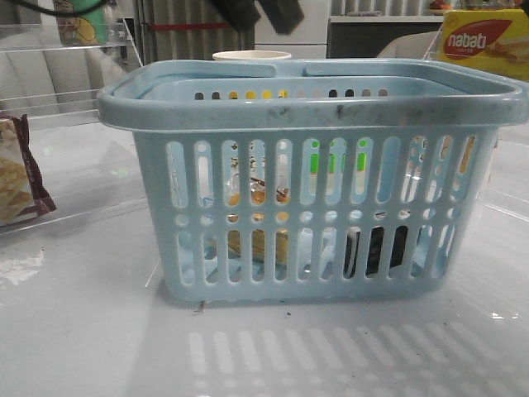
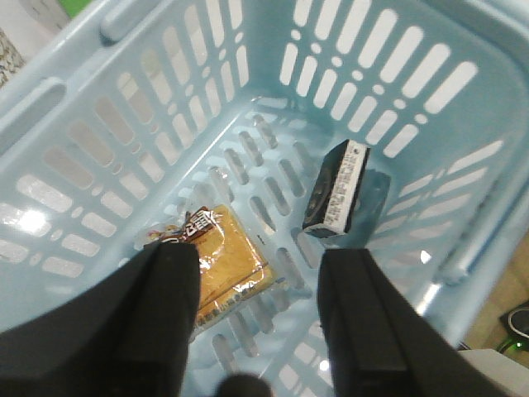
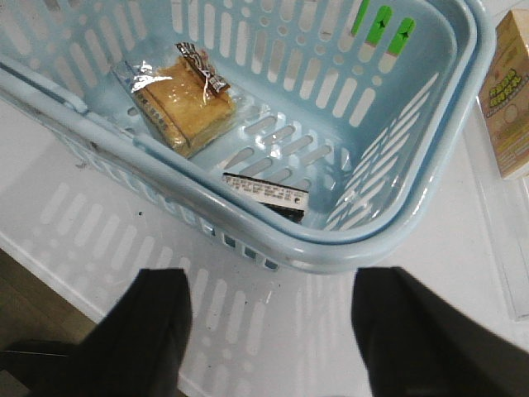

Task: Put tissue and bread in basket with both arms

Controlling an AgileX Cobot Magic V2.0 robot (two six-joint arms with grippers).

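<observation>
The pale blue basket [image 1: 306, 103] stands mid-table. The bread [image 2: 227, 265], golden-brown in clear wrap, lies flat on its floor, and the dark tissue [image 2: 339, 190] pack lies beside it, apart from it. Both show through the slots in the front view, bread [image 1: 256, 241] on the left and tissue [image 1: 384, 248] on the right. My left gripper [image 2: 260, 314] is open and empty, high above the basket's inside; dark fingers [image 1: 281, 15] show at the top of the front view. My right gripper [image 3: 269, 331] is open and empty over the white table outside the basket's rim [image 3: 248, 219].
A maroon-edged cracker bag [image 1: 21, 174] leans at the far left. A red and yellow nabati box [image 1: 483, 37] stands at the back right, a pale cup [image 1: 252, 56] behind the basket. A yellow carton [image 3: 512, 99] lies on a clear tray beside the basket.
</observation>
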